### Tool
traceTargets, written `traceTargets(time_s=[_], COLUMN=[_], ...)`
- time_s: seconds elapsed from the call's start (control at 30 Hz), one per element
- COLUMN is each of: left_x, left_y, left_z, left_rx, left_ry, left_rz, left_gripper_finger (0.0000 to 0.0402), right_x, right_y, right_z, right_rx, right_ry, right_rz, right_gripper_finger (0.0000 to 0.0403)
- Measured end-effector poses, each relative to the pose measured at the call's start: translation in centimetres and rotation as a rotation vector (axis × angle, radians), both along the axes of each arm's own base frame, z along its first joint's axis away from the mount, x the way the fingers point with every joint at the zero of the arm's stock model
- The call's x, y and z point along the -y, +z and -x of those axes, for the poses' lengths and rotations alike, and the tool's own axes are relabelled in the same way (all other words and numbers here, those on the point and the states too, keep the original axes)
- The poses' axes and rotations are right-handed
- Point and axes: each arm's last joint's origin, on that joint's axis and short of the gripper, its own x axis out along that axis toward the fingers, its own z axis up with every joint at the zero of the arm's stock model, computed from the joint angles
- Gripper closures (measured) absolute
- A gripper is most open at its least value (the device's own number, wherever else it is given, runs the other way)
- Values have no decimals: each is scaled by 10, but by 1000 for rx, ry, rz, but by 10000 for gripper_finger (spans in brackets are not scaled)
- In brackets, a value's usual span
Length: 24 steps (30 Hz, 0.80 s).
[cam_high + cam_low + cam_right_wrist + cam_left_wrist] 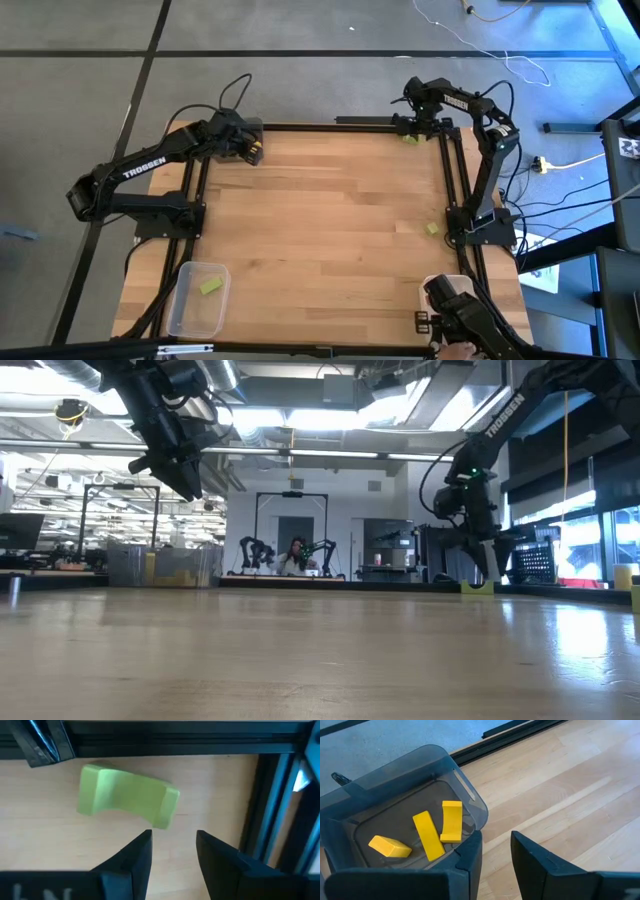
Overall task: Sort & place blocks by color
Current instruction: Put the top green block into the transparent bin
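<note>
My right gripper (173, 840) is open at the table's far right corner (418, 122), just above a light green block (127, 797) that lies flat on the wood (410, 138), (478, 588); the fingers do not touch it. My left gripper (495, 851) is open and empty at the far left corner (245, 145), beside a dark see-through bin (465, 795) with three yellow blocks (432, 832) on its floor. Another green block (432, 228) lies by the right edge. A third green block (208, 287) rests in the clear bin (182, 318) at the near left.
Black frame rails (445, 175) run along the table's left, right and far edges, close to the right gripper (272, 795). A dark device (462, 312) and a white bin (436, 284) sit at the near right corner. The middle of the wooden top (320, 220) is bare.
</note>
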Motion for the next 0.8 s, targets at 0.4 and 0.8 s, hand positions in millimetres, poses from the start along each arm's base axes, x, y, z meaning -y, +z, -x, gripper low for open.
traceTargets(time_s=[0.4,0.8], left_x=[0,0], left_y=[0,0], left_z=[0,0], left_rx=[-1,-1], left_ry=[-1,-1], left_rz=[-1,-1], left_gripper_finger=[308,308], right_x=[2,6], right_y=[0,-2], right_z=[-1,8], right_rx=[38,85], right_ry=[29,-8], right_rz=[4,-10], right_gripper_finger=[249,292])
